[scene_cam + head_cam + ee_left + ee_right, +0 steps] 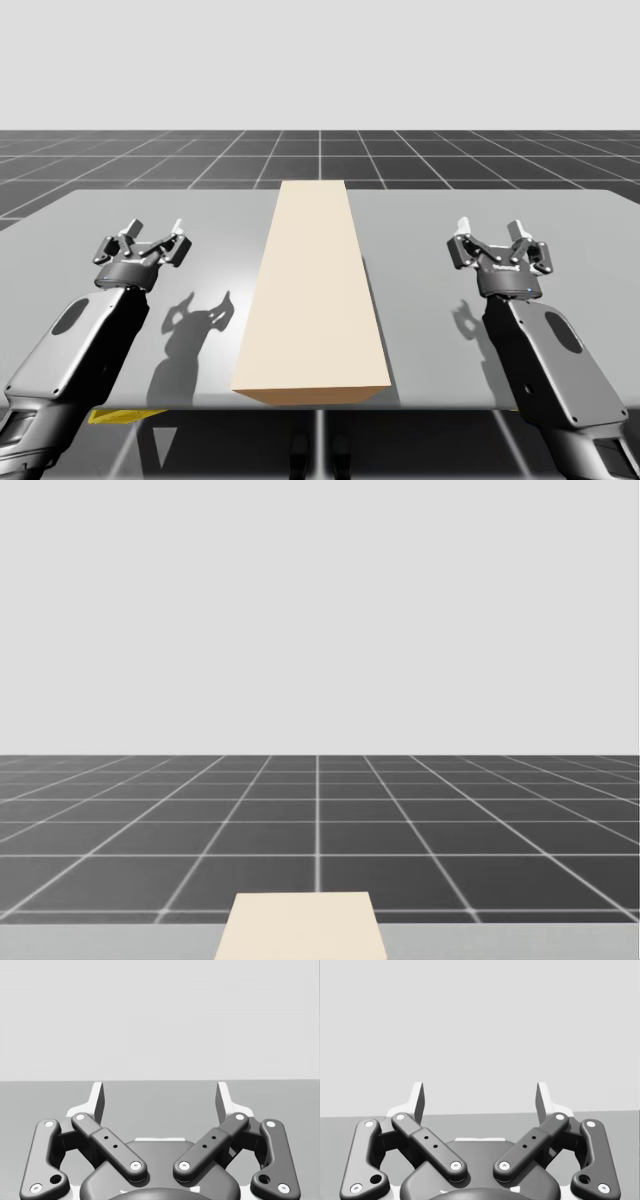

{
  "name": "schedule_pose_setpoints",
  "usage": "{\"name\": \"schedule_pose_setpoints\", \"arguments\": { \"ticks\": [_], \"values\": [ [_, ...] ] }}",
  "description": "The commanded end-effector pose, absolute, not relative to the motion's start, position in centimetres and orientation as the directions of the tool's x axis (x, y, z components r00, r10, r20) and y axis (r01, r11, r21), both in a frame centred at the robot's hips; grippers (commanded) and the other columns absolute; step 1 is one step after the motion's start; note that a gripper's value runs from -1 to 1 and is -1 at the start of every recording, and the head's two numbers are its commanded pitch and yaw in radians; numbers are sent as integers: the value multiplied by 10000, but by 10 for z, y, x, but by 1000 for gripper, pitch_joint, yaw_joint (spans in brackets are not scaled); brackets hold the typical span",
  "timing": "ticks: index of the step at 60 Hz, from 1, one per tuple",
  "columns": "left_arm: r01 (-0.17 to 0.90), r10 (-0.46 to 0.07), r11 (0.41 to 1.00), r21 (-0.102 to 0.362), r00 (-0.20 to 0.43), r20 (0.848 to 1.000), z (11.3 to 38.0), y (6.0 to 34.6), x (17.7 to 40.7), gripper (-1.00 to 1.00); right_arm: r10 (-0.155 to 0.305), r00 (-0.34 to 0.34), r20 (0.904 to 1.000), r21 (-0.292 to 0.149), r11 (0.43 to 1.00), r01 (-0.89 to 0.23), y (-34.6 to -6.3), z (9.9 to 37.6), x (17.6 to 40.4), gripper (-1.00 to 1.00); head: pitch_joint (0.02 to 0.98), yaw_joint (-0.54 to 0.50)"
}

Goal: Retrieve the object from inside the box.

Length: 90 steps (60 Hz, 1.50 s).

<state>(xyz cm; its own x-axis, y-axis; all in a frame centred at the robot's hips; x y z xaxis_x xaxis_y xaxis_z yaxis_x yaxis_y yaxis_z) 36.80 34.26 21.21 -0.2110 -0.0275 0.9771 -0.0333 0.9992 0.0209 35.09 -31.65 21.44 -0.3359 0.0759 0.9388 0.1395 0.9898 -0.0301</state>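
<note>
both jaws are spread wide and hold nothing: left gripper (153, 232) and right gripper (489, 230) hover above the table (420, 230). the long beige box (312, 290) lies closed between them, well apart from each, its inside hidden.

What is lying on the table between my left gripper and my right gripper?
In the high view, the long beige box lies on the grey table between my left gripper and my right gripper, both open.

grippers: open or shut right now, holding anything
left gripper: open, holding nothing
right gripper: open, holding nothing
</note>
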Motion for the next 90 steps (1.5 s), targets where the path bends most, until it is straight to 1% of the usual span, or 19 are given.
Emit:
{"name": "schedule_pose_setpoints", "arguments": {
  "ticks": [1, 7, 10, 13, 16, 17, 19, 24, 28, 36, 38, 44, 50, 60, 63, 66, 69, 72, 90],
  "values": [
    [-314, -282, 9993, 222, -2074, 9778, 211, 343, 369, -1000, 797, -3300, 9406, -327, 9888, 1455, -314, 213, 349, -1000, 70, -5],
    [412, -295, 9985, 358, -1444, 9891, 208, 341, 370, -1000, 783, -2989, 9511, -584, 9955, 749, -314, 210, 352, -1000, 69, -5],
    [1567, -122, 9875, 177, -361, 9993, 200, 335, 372, -1000, 1083, -2496, 9623, -1157, 9932, -149, -313, 203, 353, -1000, 68, -4],
    [2293, -688, 9713, 633, 163, 9975, 194, 328, 371, -1000, 1152, -2021, 9726, -1393, 9842, -1091, -310, 197, 352, -1000, 71, -4],
    [3350, -1203, 9375, 940, 586, 9910, 187, 318, 368, -1000, 1543, -1847, 9706, -1883, 9649, -1831, -307, 191, 350, -1000, 72, -4],
    [3717, -1707, 9174, 1424, 442, 9843, 184, 314, 366, -1000, 1563, -1763, 9718, -1932, 9569, -2167, -306, 189, 349, -1000, 72, -5],
    [4537, -2174, 8731, 1785, 346, 9755, 180, 304, 361, -1000, 1784, -1807, 9672, -2221, 9392, -2618, -304, 186, 347, -1000, 72, -7],
    [5707, -2840, 7848, 2417, -155, 9587, 174, 285, 349, -1000, 1702, -2003, 9648, -2351, 8997, -3678, -299, 184, 341, -1000, 71, -10],
    [6406, -3109, 7209, 2644, -420, 9495, 170, 272, 341, -1000, 1582, -2250, 9614, -2450, 8641, -4397, -296, 184, 335, -1000, 72, -12],
    [6997, -3184, 6601, 2731, -686, 9455, 168, 254, 331, -1000, 1480, -2577, 9548, -2663, 8111, -5208, -290, 182, 328, -1000, 72, -13],
    [7096, -3235, 6470, 2791, -760, 9432, 168, 249, 328, -1000, 1559, -2764, 9483, -2876, 7905, -5407, -287, 182, 325, -1000, 73, -14],
    [7610, -3150, 5874, 2753, -984, 9440, 168, 232, 317, -1000, 1580, -3064, 9387, -3190, 7351, -5983, -280, 179, 317, -1000, 73, -19],
    [7890, -3010, 5437, 2863, -1351, 9440, 166, 220, 309, -1000, 1463, -3266, 9338, -3268, 7201, -6120, -279, 178, 313, -1000, 72, -21],
    [8313, -2256, 5064, 2290, -1286, 9657, 160, 200, 306, -1000, 1577, -3582, 9202, -3518, 7344, -5804, -279, 175, 311, -1000, 73, -29],
    [8273, -2562, 5098, 2361, -1159, 9596, 160, 193, 307, -1000, 1586, -3589, 9198, -3512, 7409, -5725, -280, 174, 310, -1000, 71, -28],
    [8249, -2632, 5090, 2459, -1228, 9569, 161, 189, 308, -1000, 1672, -3810, 9093, -3687, 7481, -5517, -280, 173, 307, -1000, 70, -25],
    [8265, -2439, 5186, 2189, -1024, 9644, 166, 187, 311, -1000, 1558, -3676, 9168, -3532, 7461, -5645, -281, 172, 306, -1000, 70, -17],
    [8306, -2316, 5242, 1882, -737, 9700, 170, 185, 316, -1000, 1582, -3672, 9166, -3548, 7455, -5642, -282, 172, 306, -1000, 70, -11],
    [8119, -2248, 5705, 1239, 93, 9744, 155, 176, 370, -1000, 1560, -3769, 9130, -3595, 7443, -5628, -281, 171, 304, -1000, 81, 2]
  ]
}}
